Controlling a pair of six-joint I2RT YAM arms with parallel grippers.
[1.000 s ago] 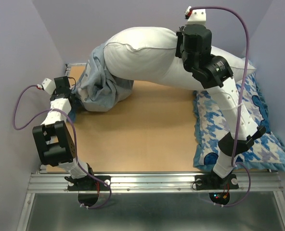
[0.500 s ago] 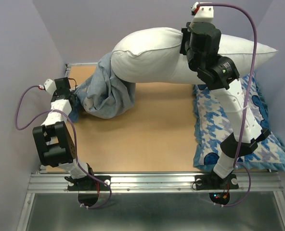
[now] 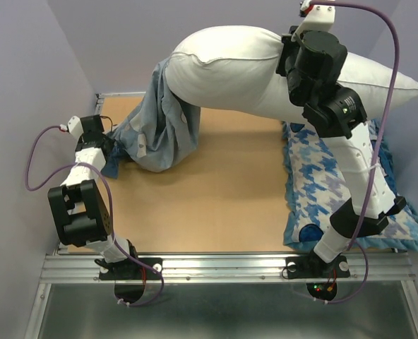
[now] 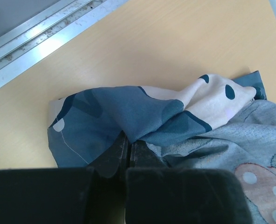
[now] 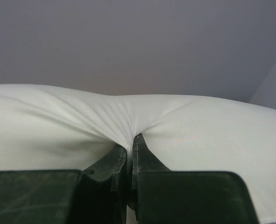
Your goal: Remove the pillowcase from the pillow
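The white pillow (image 3: 230, 70) hangs in the air at the back, held up by my right gripper (image 3: 294, 60), which is shut on a pinch of its fabric (image 5: 128, 135). The pillowcase (image 3: 156, 134) shows its pale blue inside out and trails from the pillow's left end down to the table. My left gripper (image 3: 104, 147) is low at the left edge, shut on a dark blue fold of the pillowcase (image 4: 128, 116). Only the pillow's left tip is still inside the case.
A blue-and-white houndstooth pillow (image 3: 336, 191) with blue bear shapes lies on the right side of the wooden table (image 3: 209, 198). Purple walls close in the back and sides. A metal rail (image 3: 223, 265) runs along the near edge.
My right gripper has lifted the pillow up and to the right. More white pillow has come out of the pillowcase, which is stretched longer. My left gripper has stayed in place.
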